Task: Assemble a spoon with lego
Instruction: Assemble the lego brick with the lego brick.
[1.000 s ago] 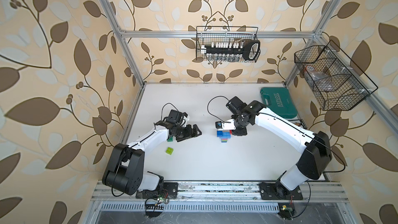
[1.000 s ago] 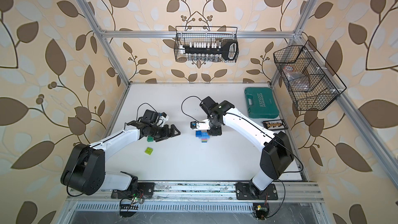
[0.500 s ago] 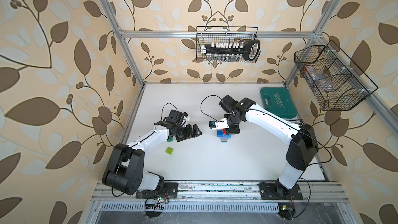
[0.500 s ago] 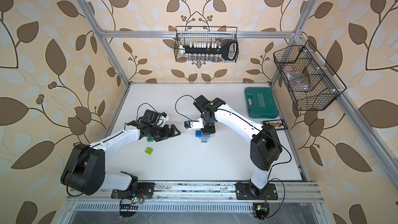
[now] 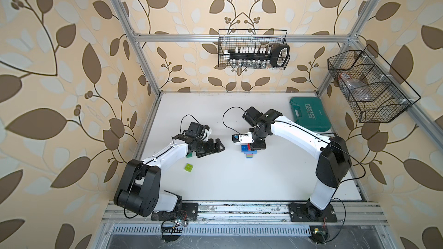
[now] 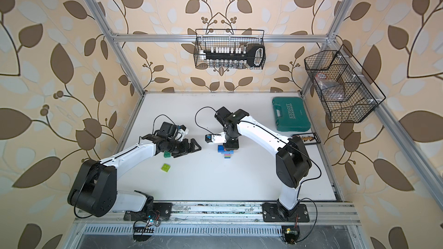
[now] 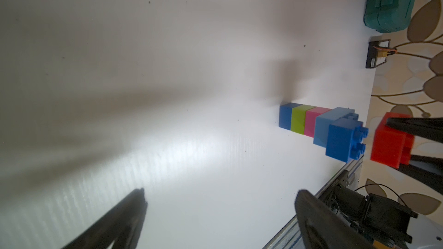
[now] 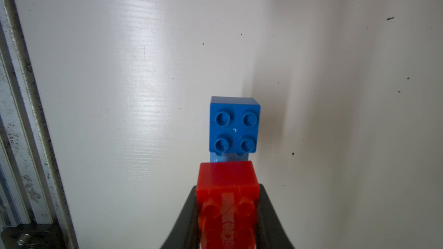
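The spoon build [image 5: 248, 152] [image 6: 227, 153] stands upright mid-table as a stack of lego. From the bottom it goes blue, lime, pink, a wider light blue brick [image 7: 323, 125], then a dark blue brick [image 8: 235, 124] on one half. My right gripper [image 5: 255, 145] [image 6: 231, 145] [image 8: 227, 188] is shut on a red brick [image 7: 389, 144], held just above the stack beside the dark blue brick and apart from it. My left gripper [image 5: 215, 148] [image 6: 191, 148] [image 7: 220, 195] is open and empty, left of the stack. A dark green brick [image 5: 189, 155] peeks from under the left arm. A lime brick [image 5: 188, 167] lies nearer the front.
A teal tool case [image 5: 309, 113] lies at the back right, with a small black tray [image 6: 306, 137] near the right edge. Wire baskets hang on the back wall [image 5: 253, 49] and on the right wall [image 5: 366, 85]. The metal rail [image 5: 239, 209] runs along the front edge.
My right arm has swung left and a little forward, bringing the red brick over the stack. The left arm and the loose bricks have not moved.
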Available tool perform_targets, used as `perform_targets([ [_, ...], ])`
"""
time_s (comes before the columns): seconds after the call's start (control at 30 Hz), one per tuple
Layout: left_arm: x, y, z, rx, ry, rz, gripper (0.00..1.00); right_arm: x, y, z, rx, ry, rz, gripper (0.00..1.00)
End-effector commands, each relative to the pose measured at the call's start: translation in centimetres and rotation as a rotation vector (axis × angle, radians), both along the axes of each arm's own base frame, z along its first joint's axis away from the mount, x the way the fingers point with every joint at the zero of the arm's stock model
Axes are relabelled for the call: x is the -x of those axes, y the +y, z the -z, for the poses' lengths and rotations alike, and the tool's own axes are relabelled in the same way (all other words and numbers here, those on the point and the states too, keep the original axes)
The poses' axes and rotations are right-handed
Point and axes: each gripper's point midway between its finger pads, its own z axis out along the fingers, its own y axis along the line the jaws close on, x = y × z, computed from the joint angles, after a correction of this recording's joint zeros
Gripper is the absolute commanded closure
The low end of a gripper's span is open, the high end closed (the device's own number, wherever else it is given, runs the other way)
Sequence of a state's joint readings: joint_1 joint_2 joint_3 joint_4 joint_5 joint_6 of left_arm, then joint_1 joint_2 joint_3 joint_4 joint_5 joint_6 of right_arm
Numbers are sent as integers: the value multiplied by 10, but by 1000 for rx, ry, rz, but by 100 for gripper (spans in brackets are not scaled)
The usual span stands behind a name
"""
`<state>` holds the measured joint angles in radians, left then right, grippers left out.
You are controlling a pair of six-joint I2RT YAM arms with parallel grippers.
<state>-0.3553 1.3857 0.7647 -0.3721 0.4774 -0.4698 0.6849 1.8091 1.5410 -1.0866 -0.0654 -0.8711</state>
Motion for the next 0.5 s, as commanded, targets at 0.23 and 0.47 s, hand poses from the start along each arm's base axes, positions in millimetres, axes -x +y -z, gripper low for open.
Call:
perform_targets([
  [0.23, 1, -2, -3, 4, -24, 19, 1, 2, -2, 7, 23, 37, 32, 100],
  [0.47, 2, -1, -2, 1, -22, 20, 1, 0, -1, 10, 28, 44, 40, 100],
])
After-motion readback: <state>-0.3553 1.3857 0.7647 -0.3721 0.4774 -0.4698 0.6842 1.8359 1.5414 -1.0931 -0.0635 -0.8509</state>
